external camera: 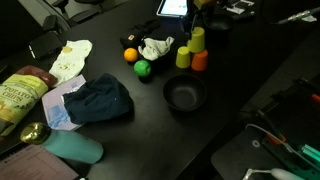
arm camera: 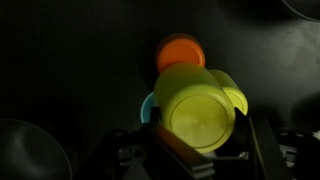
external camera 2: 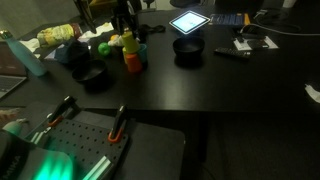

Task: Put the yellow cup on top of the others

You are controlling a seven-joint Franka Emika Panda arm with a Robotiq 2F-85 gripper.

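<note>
Overhead, poised vertically, fingers point(arm camera: 262, 148) clamped on yellow cup point(arm camera: 200, 110), above the others point(arm camera: 180, 52)

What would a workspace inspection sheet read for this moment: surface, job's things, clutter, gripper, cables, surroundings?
Surface: black table, dimly lit.
Job's things: yellow cup held over the group; orange-red cup, teal cup (only its rim shows) and second yellow cup below it.
Clutter: orange ball, green ball, black bowl, dark cloth, snack bag, teal bottle.
Gripper: gripper shut on the yellow cup.
Cables: white ones at the robot's base and on the table.
Surroundings: lit tablet at the table's edge.
</note>
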